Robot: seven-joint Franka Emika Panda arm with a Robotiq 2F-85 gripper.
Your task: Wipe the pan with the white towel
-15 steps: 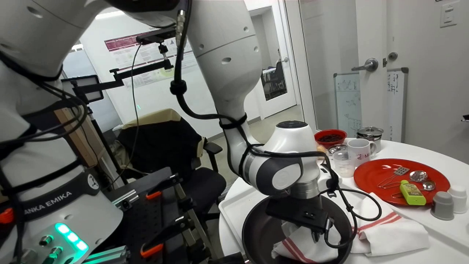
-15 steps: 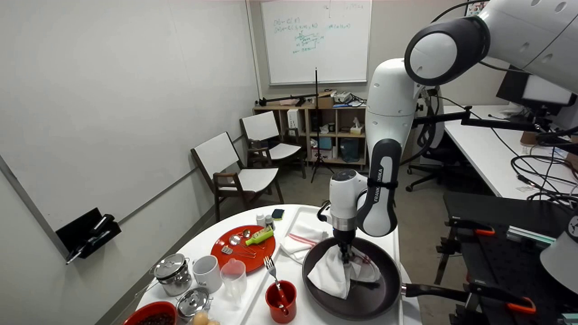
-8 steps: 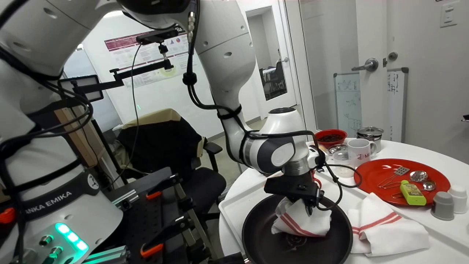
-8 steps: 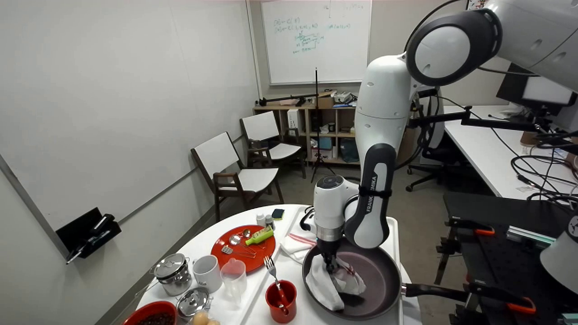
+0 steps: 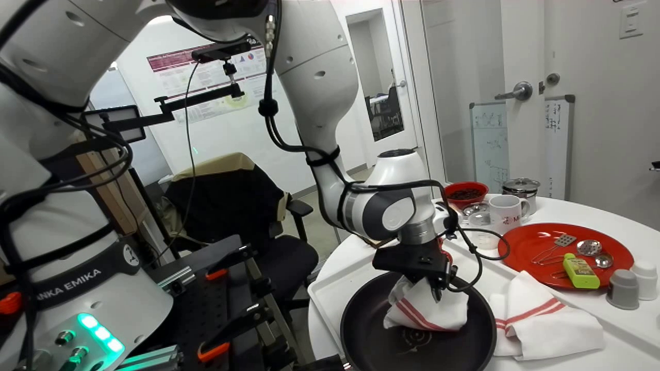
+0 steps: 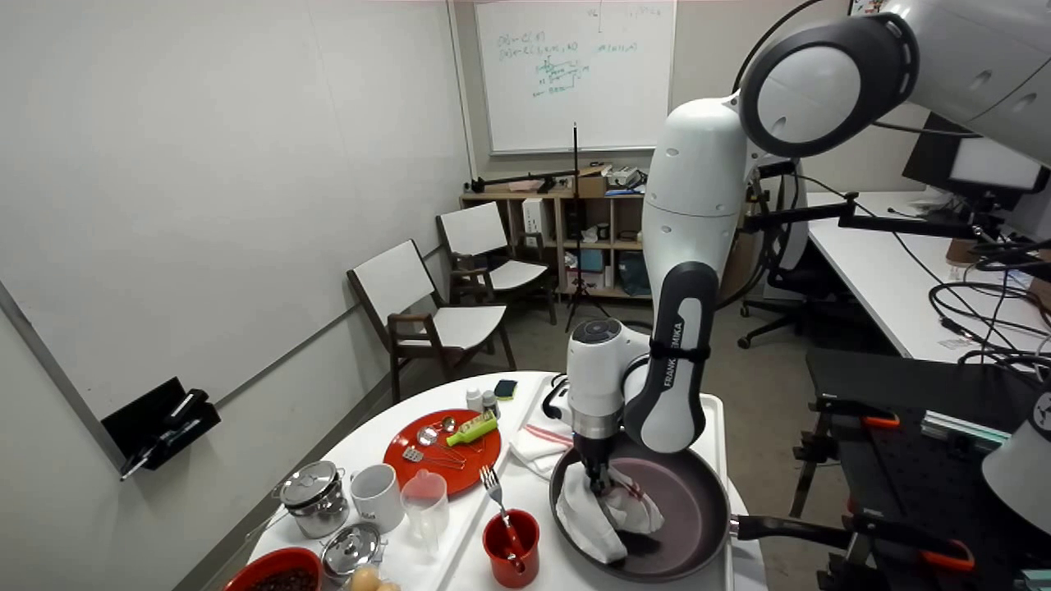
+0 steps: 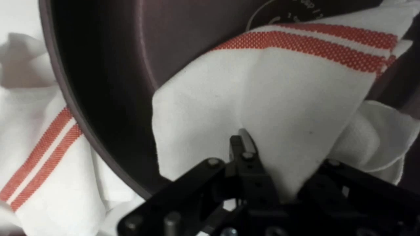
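Note:
The black pan (image 5: 368, 330) sits on a white tray, its handle (image 6: 792, 532) pointing toward the robot's base. Inside it is the white towel (image 5: 438, 312), bunched up, its red stripes (image 7: 305, 46) facing the pan's middle in the wrist view. My gripper (image 6: 601, 484) points down over the pan and is shut on the upper part of this towel. One finger (image 7: 248, 144) shows against the cloth in the wrist view; the opposite fingertip is hidden by the fabric. The towel's folds hang down to the pan floor, though exact contact is hard to tell. A printed ring on the floor shows beside it.
Another white red-striped cloth (image 5: 551, 330) lies beside the pan. A red tray (image 6: 402, 472) holds small utensils and a green bottle (image 6: 474, 428). Near the pan stands a red cup (image 6: 511, 566) with a fork. A mug (image 6: 376, 497) and steel pots are further along.
My gripper and the towel have shifted across the pan toward the red-tray side, uncovering the printed ring. Over the last half second they have barely moved. The grip on the towel is unchanged.

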